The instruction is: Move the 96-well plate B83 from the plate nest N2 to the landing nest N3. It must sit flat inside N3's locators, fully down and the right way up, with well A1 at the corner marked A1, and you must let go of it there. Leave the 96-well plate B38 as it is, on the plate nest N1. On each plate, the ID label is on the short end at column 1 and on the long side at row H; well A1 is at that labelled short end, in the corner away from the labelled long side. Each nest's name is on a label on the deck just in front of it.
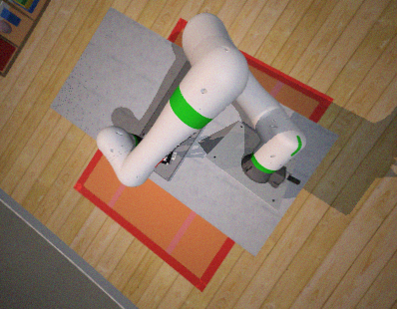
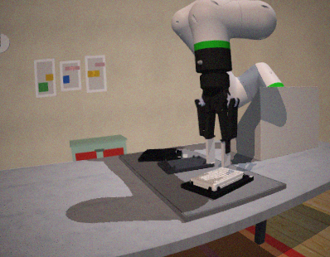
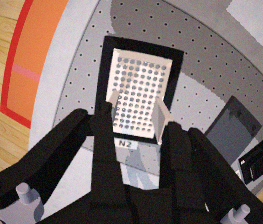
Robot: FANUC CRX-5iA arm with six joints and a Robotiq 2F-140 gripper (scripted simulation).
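A white 96-well plate [image 2: 218,177] sits flat in a black nest [image 2: 214,191] at the front of the grey deck; I cannot read its label. It also shows in the wrist view [image 3: 139,88]. My gripper [image 2: 216,159] points straight down, a little above the plate's middle. Its fingers are partly open with nothing between them. In the wrist view the fingertips frame the middle of the plate from above. An empty grey nest [image 2: 186,165] lies behind it. A black plate or nest [image 2: 160,154] lies further back.
The arm's base stands on a grey block [image 2: 284,124] at the deck's right rear. A green and red box [image 2: 99,147] sits at the far side of the table. The arm hides the deck in the overhead view [image 1: 193,115].
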